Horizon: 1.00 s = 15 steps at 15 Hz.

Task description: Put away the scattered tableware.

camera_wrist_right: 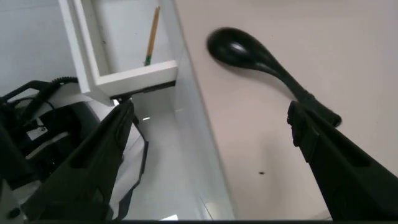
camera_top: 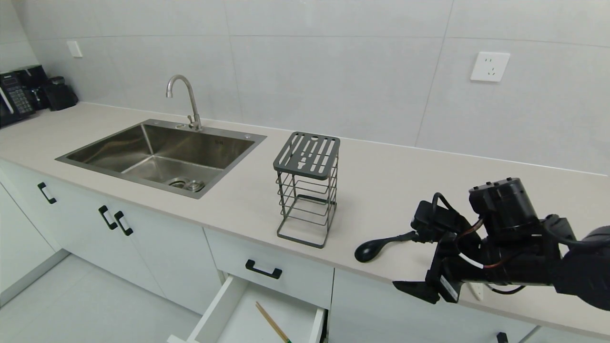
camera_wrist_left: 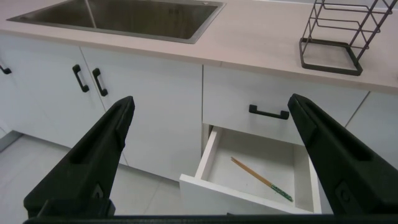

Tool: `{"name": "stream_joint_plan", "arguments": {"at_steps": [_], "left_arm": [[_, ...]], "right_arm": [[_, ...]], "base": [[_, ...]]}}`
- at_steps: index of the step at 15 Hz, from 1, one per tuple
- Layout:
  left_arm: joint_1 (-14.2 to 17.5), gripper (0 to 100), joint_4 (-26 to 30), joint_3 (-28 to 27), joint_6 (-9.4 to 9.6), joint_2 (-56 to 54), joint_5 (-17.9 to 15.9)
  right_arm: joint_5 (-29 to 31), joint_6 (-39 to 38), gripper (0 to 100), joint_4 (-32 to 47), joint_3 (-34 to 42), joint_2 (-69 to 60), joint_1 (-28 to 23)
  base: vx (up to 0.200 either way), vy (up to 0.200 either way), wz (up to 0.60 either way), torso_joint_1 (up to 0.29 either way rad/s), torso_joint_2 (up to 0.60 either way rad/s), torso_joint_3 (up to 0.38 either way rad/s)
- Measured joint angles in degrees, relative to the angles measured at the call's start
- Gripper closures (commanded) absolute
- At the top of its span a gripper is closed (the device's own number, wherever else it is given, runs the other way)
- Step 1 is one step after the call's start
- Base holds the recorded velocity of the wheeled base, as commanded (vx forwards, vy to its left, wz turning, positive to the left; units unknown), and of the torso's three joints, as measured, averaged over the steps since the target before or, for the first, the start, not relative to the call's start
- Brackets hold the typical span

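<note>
Spoon (camera_top: pixel 376 247) lies on the table (camera_top: pixel 391 181) near its front edge. Its long axis runs along the table, with the bowl to my left and the handle pointing back at the right gripper (camera_top: pixel 406 257). The right fingers (camera_wrist_right: pixel 93 168) are spread wide with nothing in them. The handle's end sits just beside the far finger, not centred in the gap, so I judge the grasp needs a shift away from the edge before closing. I can't tell whether handle and finger actually touch. The right arm is clearly the nearer one. The left gripper (camera_wrist_left: pixel 211 106) hangs out in front of the cabinets above the open drawer (camera_wrist_left: pixel 205 158), its fingers also released and empty. Count: one spoon on the table, one pair of chopsticks lying aslant in the drawer, one drawer pulled open, one wire rack (camera_top: pixel 307 188) standing upright to the spoon's left, well apart from it.
</note>
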State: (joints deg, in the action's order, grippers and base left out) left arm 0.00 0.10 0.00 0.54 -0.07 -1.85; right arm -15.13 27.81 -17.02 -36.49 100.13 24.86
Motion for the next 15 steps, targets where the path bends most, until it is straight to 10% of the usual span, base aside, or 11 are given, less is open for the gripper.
{"name": "stream_joint_plan", "arguments": {"at_steps": [15], "left_arm": [[0.0, 0, 0.0, 0.0, -0.02, 0.0, 0.02]], "right_arm": [[0.02, 2.22, 0, -5.78, -9.98, 18.12, -0.22]], "base": [[0.0, 0.0, 0.0, 0.0, 0.0, 0.0]]}}
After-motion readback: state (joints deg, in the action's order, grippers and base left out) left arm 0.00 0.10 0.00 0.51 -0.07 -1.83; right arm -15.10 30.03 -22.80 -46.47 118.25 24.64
